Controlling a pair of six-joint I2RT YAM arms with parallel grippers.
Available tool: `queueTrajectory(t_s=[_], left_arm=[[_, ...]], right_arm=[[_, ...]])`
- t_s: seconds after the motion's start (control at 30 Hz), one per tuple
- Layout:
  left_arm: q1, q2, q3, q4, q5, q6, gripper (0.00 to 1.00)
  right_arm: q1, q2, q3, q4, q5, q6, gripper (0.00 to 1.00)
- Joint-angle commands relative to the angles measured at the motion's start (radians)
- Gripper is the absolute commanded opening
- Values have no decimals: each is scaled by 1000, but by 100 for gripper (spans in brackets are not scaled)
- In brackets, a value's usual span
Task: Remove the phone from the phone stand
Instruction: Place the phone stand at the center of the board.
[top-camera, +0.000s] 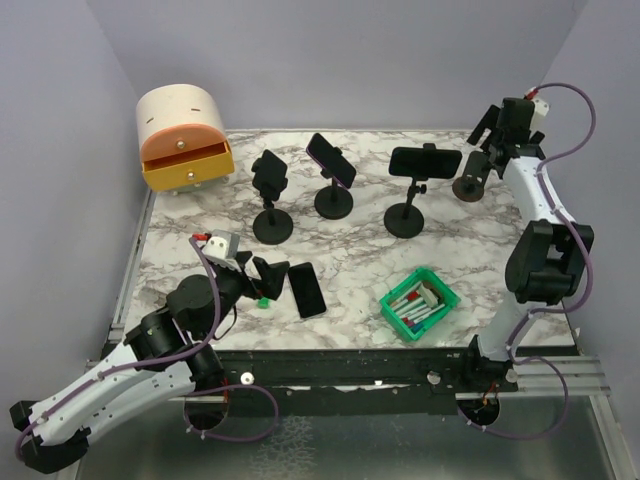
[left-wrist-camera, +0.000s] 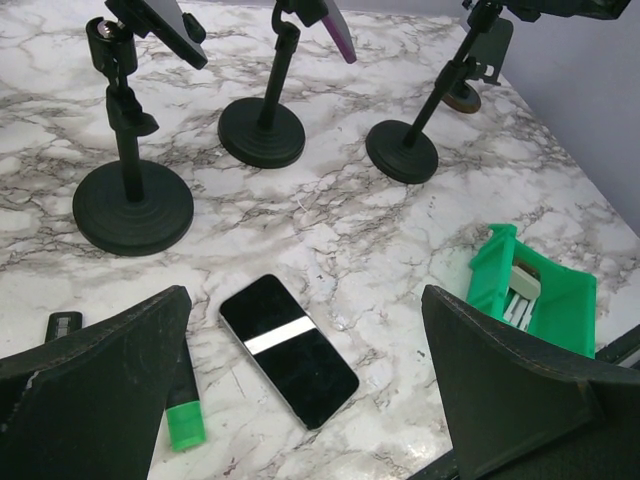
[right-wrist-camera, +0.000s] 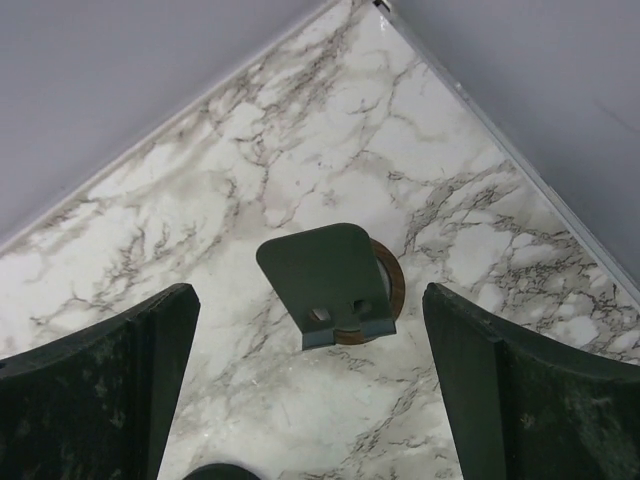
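While the left jaws stand wide open, a slim, glossy black phone (left-wrist-camera: 288, 349) lies flat between them on the marbled counter (left-wrist-camera: 340, 230), touching neither. In the left wrist view its long axis slants from far left to near right. Beyond it are round-based black stands (left-wrist-camera: 132, 205), their tops cut off. The right jaws, also open, hang over a small grey holder (right-wrist-camera: 325, 280).

black phone (left-wrist-camera: 288, 349), black stands (left-wrist-camera: 132, 207), green bin (left-wrist-camera: 494, 265), grey-veined white table (left-wrist-camera: 330, 232)
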Motion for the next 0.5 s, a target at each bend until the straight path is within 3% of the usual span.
queueTrajectory(t_s=[0.0, 0.17, 0.47], left_arm=[[4, -7, -6, 7, -5, -3, 99], [4, 9, -2, 9, 17, -2, 99], [5, 5, -44, 132, 85, -72, 99]], right_arm=[[-10, -118, -39, -43, 56, 96, 100], [-5, -321, -172, 7, 62, 206, 100], [19, -939, -698, 36, -238, 344, 95]])
